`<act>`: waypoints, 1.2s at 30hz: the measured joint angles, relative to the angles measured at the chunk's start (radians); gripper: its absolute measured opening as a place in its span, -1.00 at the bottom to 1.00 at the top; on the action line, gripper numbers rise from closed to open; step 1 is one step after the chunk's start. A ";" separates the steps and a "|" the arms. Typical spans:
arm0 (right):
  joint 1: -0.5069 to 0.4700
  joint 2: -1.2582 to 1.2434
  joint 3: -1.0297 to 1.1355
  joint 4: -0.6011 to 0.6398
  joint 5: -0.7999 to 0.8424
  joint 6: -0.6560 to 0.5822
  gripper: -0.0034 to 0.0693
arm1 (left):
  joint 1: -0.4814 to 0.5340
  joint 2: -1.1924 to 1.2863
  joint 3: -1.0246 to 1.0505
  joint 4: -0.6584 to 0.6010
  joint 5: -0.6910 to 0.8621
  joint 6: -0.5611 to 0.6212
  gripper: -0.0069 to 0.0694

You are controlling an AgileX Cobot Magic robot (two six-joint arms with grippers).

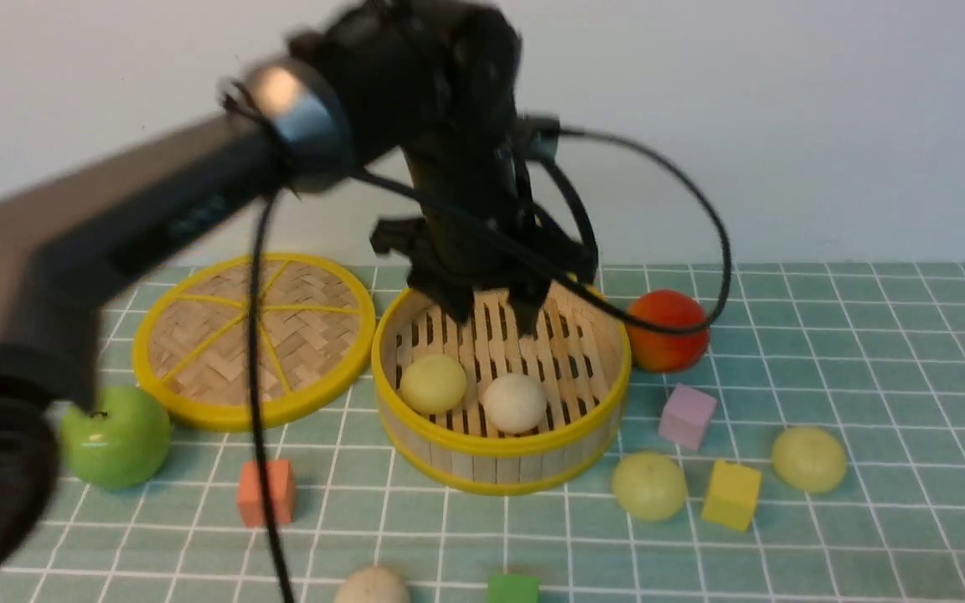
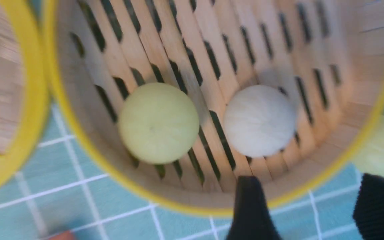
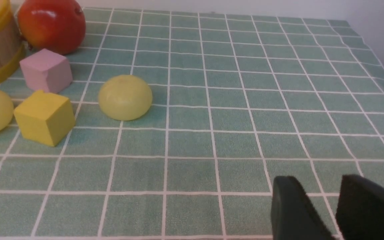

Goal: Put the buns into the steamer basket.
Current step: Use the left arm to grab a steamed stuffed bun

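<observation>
The blurred left arm (image 1: pixel 114 218) is covering the surface's left edge, and its cable is crossing the orange cube (image 1: pixel 266 492). An off-white bun (image 1: pixel 372 586) and a green cube (image 1: pixel 513 588) are being cut off at the near edge. The left gripper (image 1: pixel 492 318) is hovering over the steamer basket (image 1: pixel 499 448) at the centre, fingers spread wide and empty. The right gripper (image 3: pixel 328 213) (visible only from its own wrist) is keeping a moderate gap, gripping nothing. Two of the five buns are sitting inside the basket; two yellow-green ones are flanking the yellow cube (image 1: pixel 731 494) rightward. A lid (image 1: pixel 252 335), green apple (image 1: pixel 116 437), red fruit (image 1: pixel 667 331) and pink cube (image 1: pixel 687 416) are surrounding it.
</observation>
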 joint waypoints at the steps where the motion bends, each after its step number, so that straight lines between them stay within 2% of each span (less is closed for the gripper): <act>1: 0.000 0.000 0.000 0.000 0.000 0.000 -0.25 | 0.000 -0.034 0.014 0.000 0.001 0.004 0.38; 4: 0.000 0.000 0.000 0.000 0.000 0.000 -0.25 | 0.000 -0.178 0.107 -0.019 0.003 0.014 0.38; 9: 0.000 0.000 0.000 0.000 0.000 0.000 -0.25 | 0.000 -0.456 0.476 -0.065 -0.005 0.017 0.25; 13: 0.000 0.000 0.000 0.000 0.000 0.000 -0.25 | 0.000 -0.520 0.747 -0.079 -0.142 0.011 0.10; 17: 0.000 0.000 0.000 0.000 0.000 0.000 -0.25 | 0.000 -0.461 0.901 -0.094 -0.285 0.000 -0.04; 23: 0.000 0.000 0.000 0.000 0.000 0.000 -0.25 | 0.000 -0.339 0.938 -0.076 -0.363 -0.002 -0.18; 36: 0.000 0.000 0.000 0.000 0.000 0.000 -0.25 | 0.000 -0.229 0.938 -0.048 -0.427 -0.035 -0.19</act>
